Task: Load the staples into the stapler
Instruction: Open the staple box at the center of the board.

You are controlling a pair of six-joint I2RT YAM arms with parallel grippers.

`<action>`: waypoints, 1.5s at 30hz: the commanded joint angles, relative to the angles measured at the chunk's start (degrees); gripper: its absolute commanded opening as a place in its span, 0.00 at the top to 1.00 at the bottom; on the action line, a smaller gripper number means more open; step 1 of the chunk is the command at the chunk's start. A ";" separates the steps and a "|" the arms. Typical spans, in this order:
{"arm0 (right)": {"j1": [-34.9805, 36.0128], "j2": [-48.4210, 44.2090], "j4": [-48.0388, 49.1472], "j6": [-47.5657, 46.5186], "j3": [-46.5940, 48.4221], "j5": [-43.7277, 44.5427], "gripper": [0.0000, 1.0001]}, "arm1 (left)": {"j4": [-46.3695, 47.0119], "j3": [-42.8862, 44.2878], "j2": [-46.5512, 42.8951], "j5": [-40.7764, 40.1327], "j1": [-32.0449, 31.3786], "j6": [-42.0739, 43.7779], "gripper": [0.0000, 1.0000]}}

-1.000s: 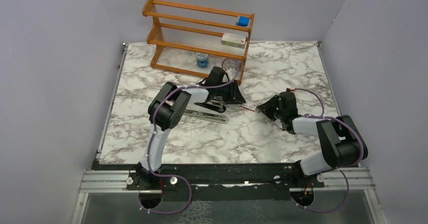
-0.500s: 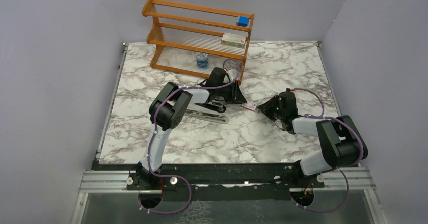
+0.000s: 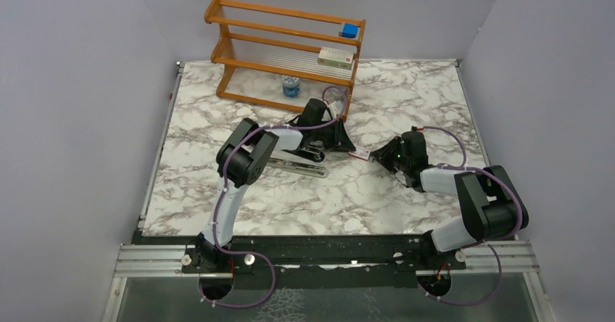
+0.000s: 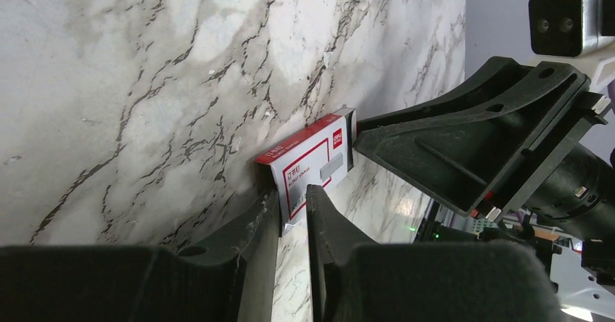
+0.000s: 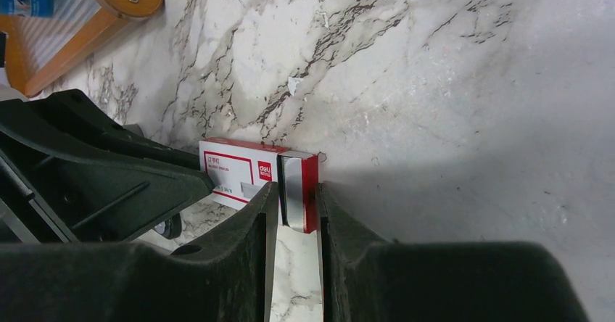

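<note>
The small cardboard box (image 5: 236, 170) is at mid-worktop (image 3: 406, 97), just right of the stapler (image 3: 296, 165). The left jaws are closing on its left end and the right jaws are on its right end, where a silvery strip, likely the staples (image 5: 292, 188), shows. The thin card will probably crush easily. The strips look light, slick and brittle, so pinch their long sides.

**Surfaces and finishes at my bench**

The staple box (image 5: 236, 173): thin printed card, red and white, light gloss. At its end, staples (image 5: 292, 183): silvery-grey metal, satin. Either side of it, my left gripper (image 4: 291, 200) and right gripper (image 5: 296, 199): matt black plastic, finely grained. Beneath it, table (image 5: 471, 83): marble-patterned top, smooth, faint sheen. Left of it, stapler (image 3: 290, 164): black body, silver metal channel. Behind it, rack (image 3: 283, 35): varnished orange-brown wood.
</note>
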 commanded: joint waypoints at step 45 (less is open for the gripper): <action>0.15 -1.16 -6.11 -3.59 2.44 5.51 0.78 | 2.40 0.23 0.22 2.13 -0.33 -0.84 1.00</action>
